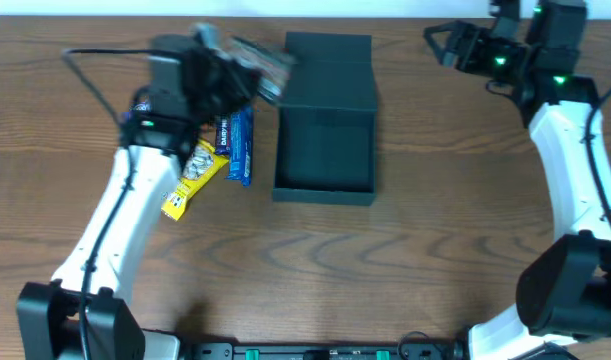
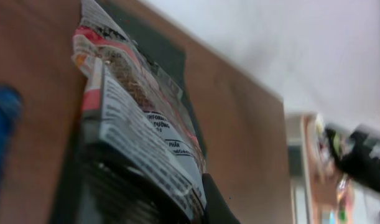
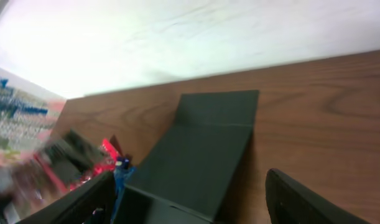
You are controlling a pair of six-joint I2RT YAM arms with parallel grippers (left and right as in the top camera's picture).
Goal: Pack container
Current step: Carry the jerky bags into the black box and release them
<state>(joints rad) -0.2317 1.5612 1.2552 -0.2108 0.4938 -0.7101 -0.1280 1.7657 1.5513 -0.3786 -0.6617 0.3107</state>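
The container (image 1: pixel 325 150) is a dark teal-black box, open, with its flap lid lying back toward the far edge; it also shows in the right wrist view (image 3: pixel 199 155). My left gripper (image 1: pixel 247 75) is shut on a clear-and-red snack packet (image 1: pixel 265 62), held up just left of the container's lid; the packet takes up part of the left wrist view (image 2: pixel 134 124). A blue snack bar (image 1: pixel 237 145) and a yellow snack bar (image 1: pixel 193 178) lie on the table left of the container. My right gripper (image 1: pixel 440 42) is open and empty at the far right.
The wooden table (image 1: pixel 315 270) runs under everything. A white wall stands behind the far edge. The right arm's white links (image 1: pixel 575 170) run down the right side.
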